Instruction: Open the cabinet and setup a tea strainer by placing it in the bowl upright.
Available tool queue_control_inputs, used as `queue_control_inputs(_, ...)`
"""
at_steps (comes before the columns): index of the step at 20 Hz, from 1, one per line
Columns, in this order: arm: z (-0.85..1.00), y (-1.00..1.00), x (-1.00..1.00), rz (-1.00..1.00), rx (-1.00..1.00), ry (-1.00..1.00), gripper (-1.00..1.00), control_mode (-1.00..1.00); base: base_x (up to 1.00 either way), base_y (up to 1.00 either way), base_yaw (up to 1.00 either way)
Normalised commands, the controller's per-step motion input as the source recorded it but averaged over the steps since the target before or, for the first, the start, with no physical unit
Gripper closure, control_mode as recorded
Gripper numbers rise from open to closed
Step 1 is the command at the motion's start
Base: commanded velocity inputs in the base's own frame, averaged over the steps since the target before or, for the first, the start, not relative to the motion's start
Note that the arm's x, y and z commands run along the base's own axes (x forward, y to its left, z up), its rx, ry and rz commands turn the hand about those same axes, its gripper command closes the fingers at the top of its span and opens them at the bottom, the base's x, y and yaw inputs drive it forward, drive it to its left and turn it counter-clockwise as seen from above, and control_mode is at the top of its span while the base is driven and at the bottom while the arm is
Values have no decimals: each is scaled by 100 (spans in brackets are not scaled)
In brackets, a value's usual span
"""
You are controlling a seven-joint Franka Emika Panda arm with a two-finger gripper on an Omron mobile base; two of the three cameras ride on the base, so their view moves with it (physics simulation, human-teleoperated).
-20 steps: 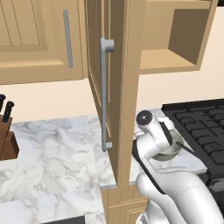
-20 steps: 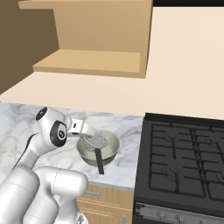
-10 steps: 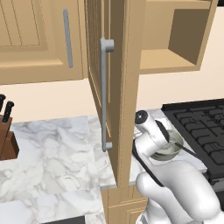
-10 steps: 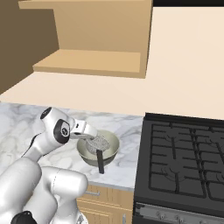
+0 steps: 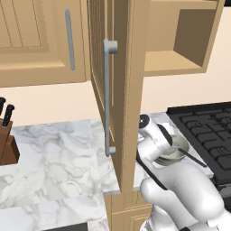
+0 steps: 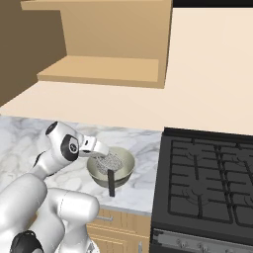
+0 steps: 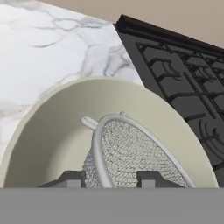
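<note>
Tool (image 6: pixel 100 149) in right base view reaches into bowl (image 6: pixel 126 173) on marble worktop (image 6: pixel 29 141), left of stove (image 6: pixel 207 178). Hand view: fingertips (image 7: pixel 70 178) partly closed on tea strainer (image 7: pixel 131 153), tilted inside bowl. Left base view: cabinet (image 5: pixel 115 85) door open.

Cream-grey bowl (image 7: pixel 52 131); grey mesh tea strainer (image 7: pixel 131 153); white-grey marbled counter (image 5: pixel 49 158); black stove (image 6: pixel 207 183); tan cabinet (image 5: pixel 124 67).

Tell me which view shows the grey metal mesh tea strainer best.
The hand view: the grey metal mesh tea strainer sits close up inside the cream bowl. Right base view shows it small with its handle; left base view, mostly the handle.
</note>
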Motion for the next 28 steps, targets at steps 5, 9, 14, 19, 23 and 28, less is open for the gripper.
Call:
queue_control_inputs(5, -10, 0, 0, 0, 0, 0, -100, -100, 0, 0, 0)
queue_control_inputs(9, -7, 0, 0, 0, 0, 0, -100, -100, 0, 0, 0)
queue_control_inputs(14, -7, 0, 0, 0, 0, 0, -100, -100, 0, 0, 0)
queue_control_inputs(19, -3, 0, 0, 0, 0, 0, -100, -100, 0, 0, 0)
queue_control_inputs(23, 11, 0, -5, 0, 0, 0, -100, -100, 0, 0, 0)
queue_control_inputs(28, 56, 1, -11, 0, -1, 10, -100, -100, 0, 0, 0)
